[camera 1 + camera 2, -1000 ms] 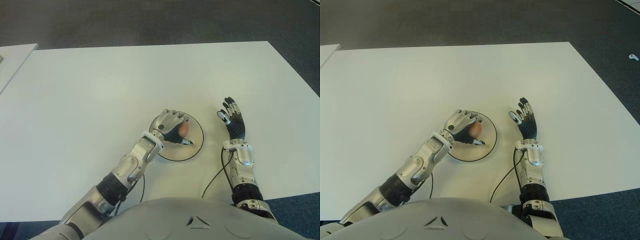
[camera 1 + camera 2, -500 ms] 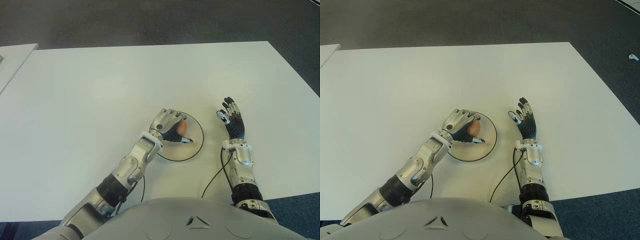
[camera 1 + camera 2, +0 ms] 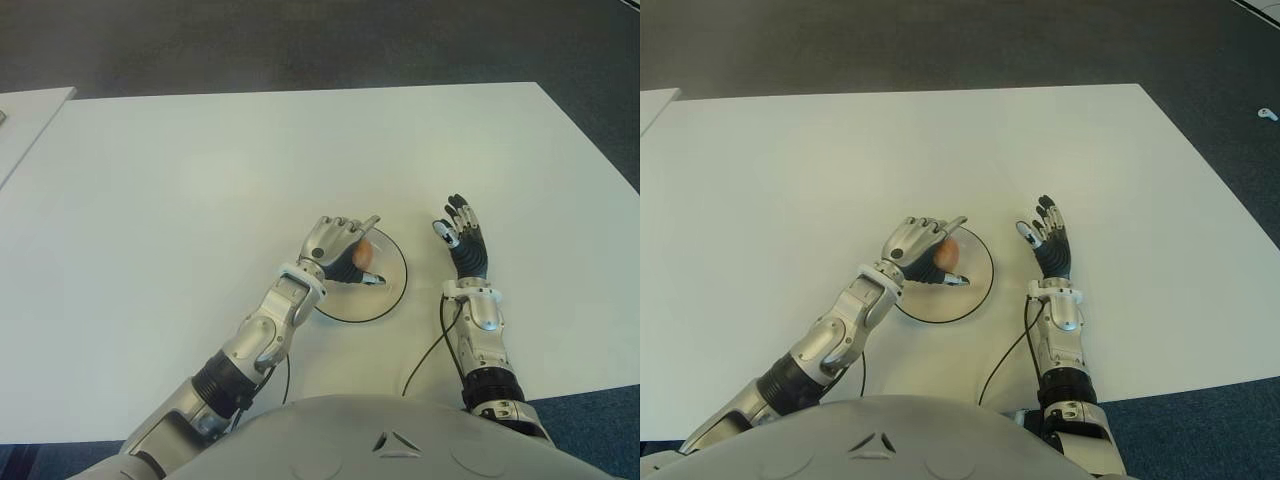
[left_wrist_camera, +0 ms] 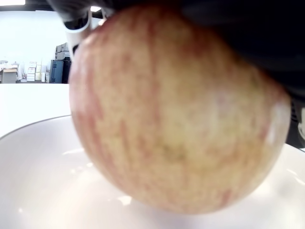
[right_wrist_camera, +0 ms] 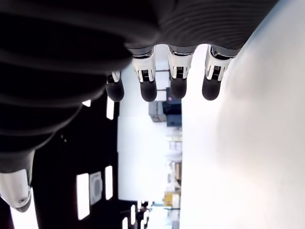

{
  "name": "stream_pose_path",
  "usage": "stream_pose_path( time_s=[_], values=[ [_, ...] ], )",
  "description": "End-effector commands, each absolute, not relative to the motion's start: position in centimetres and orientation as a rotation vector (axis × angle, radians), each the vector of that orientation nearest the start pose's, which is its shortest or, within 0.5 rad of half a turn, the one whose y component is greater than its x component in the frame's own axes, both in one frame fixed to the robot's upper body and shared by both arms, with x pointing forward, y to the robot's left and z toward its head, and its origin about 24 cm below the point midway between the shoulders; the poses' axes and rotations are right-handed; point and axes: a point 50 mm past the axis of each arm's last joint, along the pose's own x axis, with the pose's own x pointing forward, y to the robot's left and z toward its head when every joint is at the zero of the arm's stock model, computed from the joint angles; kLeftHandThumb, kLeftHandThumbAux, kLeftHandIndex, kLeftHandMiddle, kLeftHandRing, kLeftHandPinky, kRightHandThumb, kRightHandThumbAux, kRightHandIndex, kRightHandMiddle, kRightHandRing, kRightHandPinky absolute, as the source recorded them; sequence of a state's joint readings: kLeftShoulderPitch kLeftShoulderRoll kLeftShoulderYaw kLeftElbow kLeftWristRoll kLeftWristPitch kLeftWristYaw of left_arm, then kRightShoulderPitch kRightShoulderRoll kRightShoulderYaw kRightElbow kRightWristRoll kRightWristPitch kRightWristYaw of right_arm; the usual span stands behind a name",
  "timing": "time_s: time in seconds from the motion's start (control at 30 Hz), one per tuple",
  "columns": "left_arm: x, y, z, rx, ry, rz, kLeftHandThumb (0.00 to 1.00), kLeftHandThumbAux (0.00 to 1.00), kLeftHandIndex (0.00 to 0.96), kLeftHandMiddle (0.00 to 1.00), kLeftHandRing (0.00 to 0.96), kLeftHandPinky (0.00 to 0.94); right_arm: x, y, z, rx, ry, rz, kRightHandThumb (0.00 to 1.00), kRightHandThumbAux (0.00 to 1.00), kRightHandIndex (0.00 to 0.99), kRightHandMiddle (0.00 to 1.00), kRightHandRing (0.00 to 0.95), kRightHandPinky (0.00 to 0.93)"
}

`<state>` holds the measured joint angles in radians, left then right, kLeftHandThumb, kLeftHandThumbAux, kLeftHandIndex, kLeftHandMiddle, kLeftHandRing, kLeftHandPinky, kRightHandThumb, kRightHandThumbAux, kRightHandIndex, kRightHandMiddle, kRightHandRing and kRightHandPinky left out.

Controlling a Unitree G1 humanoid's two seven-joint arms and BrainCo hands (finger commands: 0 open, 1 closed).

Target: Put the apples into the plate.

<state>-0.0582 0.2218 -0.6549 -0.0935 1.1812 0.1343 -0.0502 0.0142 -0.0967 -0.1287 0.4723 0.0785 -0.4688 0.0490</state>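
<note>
Right hand (image 3: 462, 237) shows just right of the plate (image 3: 392, 290), fingers spread, holding nothing. Left hand (image 3: 338, 248) sits over the plate, partly curled about one apple (image 3: 364, 255), index finger lifting away. In the left wrist view the apple (image 4: 176, 114) appears to touch the plate floor, though contact is not certain. Judged step: release. Next move calls for opening the remaining fingers and lifting clear without rolling the fruit. No brands, labels or writing legible.
</note>
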Motion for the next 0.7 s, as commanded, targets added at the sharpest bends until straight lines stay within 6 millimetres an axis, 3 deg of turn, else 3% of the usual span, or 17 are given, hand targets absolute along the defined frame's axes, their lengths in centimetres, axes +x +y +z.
stream_pose_path(
  time_s=[0.03,0.7],
  values=[
    [21.8,4.36,4.43,1.387,-0.325,-0.517,0.02,0.383,0.004,0.0,0.0,0.0,19.45,-19.45,-6.15,0.022,0.255,-0.121,0.155,0.531,0.033,0.003,0.0,0.0],
    [21.67,4.3,4.85,1.427,-0.31,-0.559,0.025,0.34,0.0,0.0,0.0,0.0,19.17,-19.45,-5.87,0.0,0.239,-0.132,0.138,0.51,0.046,0.018,0.0,0.0]
  ],
)
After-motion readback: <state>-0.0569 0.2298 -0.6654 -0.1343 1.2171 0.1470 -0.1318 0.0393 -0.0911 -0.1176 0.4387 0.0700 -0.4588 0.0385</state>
